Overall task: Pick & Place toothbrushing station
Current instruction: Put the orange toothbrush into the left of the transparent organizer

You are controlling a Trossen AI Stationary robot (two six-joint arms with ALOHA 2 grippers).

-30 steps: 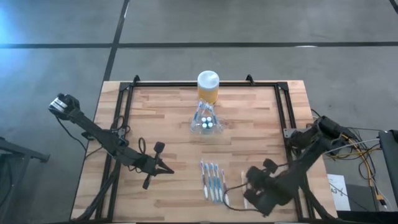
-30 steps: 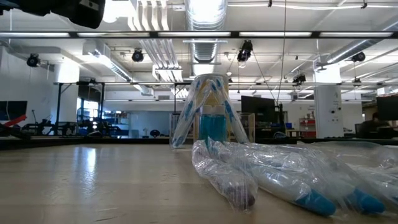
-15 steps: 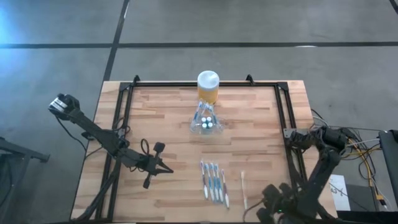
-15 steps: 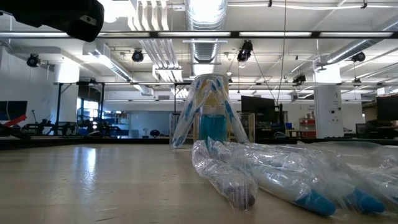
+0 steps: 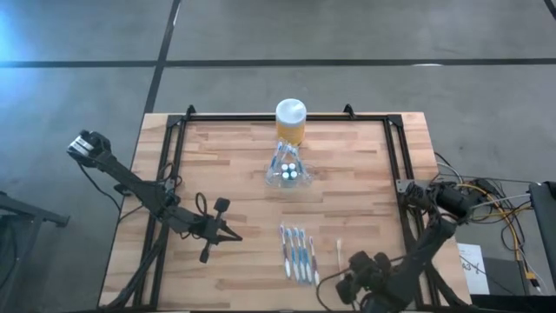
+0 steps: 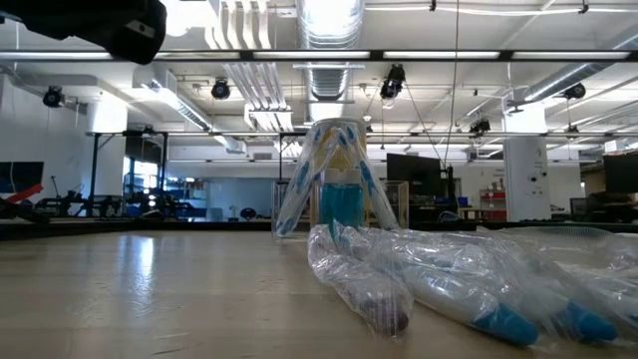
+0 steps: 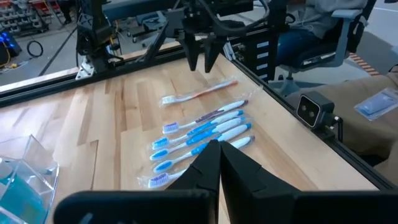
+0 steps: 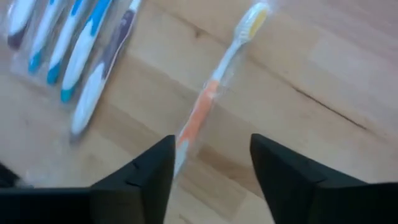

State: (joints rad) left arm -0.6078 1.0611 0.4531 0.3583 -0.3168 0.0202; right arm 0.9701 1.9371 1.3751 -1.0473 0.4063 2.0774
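Wooden tabletop (image 5: 347,174) held my toothbrushing station (image 5: 287,171) touching the yellow jar (image 5: 290,122); my right gripper (image 8: 211,168) hovered spread above an orange toothbrush (image 8: 214,93), left gripper (image 7: 214,165) clenched, empty.

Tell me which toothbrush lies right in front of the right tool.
The orange-handled toothbrush, lying alone on the wood beside the blue wrapped toothbrushes; the open right tool is over it.

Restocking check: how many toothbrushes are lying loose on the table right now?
6: five wrapped toothbrushes side by side near the front edge, one orange toothbrush alone to their right. Any in the clear holder can't be told.
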